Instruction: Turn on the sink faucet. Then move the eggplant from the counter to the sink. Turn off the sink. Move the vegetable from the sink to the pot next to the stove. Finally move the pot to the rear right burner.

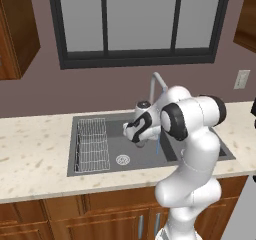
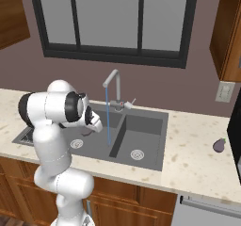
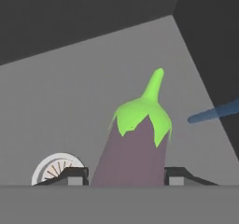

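The speckled surface (image 2: 197, 159) is cut by a double-basin sink (image 2: 141, 126). A faucet (image 2: 112, 81) is seen pouring a blue stream (image 2: 108, 121). A wire rack (image 1: 92, 145) fills the left basin's left side. The tool (image 3: 126, 175) is clenched on the eggplant (image 3: 135, 148), low in the basin beside a drain (image 3: 55, 168). A second aubergine (image 2: 219, 145) lies on the surface's right end.

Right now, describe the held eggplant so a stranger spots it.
Find the sink below the window; the gripper hangs over its left basin, gripping the eggplant, purple with a bright green cap. The other purple vegetable lies loose on the counter right of the sink.
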Motion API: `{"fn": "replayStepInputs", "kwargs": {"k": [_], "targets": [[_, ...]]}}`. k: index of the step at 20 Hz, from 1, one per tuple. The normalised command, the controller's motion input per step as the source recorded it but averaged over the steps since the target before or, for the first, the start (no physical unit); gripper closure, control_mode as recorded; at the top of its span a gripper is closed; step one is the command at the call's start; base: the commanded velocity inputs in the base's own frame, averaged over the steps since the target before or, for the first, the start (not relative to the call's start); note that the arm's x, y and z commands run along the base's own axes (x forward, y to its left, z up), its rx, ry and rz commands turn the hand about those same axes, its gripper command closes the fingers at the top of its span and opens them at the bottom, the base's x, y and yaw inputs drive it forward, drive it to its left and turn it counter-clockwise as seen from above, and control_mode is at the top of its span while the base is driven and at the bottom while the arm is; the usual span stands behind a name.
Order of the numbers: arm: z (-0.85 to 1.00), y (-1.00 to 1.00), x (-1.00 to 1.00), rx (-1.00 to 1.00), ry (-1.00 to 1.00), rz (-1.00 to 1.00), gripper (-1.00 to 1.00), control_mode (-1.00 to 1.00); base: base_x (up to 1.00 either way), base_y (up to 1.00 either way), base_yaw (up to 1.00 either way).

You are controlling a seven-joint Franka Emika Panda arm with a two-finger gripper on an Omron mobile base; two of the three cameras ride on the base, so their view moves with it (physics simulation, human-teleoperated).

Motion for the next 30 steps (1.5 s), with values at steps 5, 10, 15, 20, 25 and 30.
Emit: {"fn": "replayStepInputs", "kwargs": {"k": [5, 10, 15, 20, 25, 30], "targets": [[-0.36, -0.03, 0.24, -0.02, 0.08, 0.00, 1.00, -1.00, 0.00, 0.00, 0.00], [-0.32, -0.03, 0.24, -0.02, 0.07, 0.00, 1.00, -1.00, 0.00, 0.00, 0.00], [-0.26, -0.03, 0.22, 0.00, 0.03, 0.00, 1.00, -1.00, 0.00, 0.00, 0.00], [-0.25, -0.02, 0.23, 0.00, 0.01, 0.00, 1.00, -1.00, 0.00, 0.00, 0.00], [-0.29, 0.00, 0.21, 0.00, 0.03, 0.00, 1.00, -1.00, 0.00, 0.00, 0.00], [-0.22, 0.00, 0.13, 0.00, 0.03, 0.00, -1.00, -1.00, 0.00, 0.00, 0.00]]}}
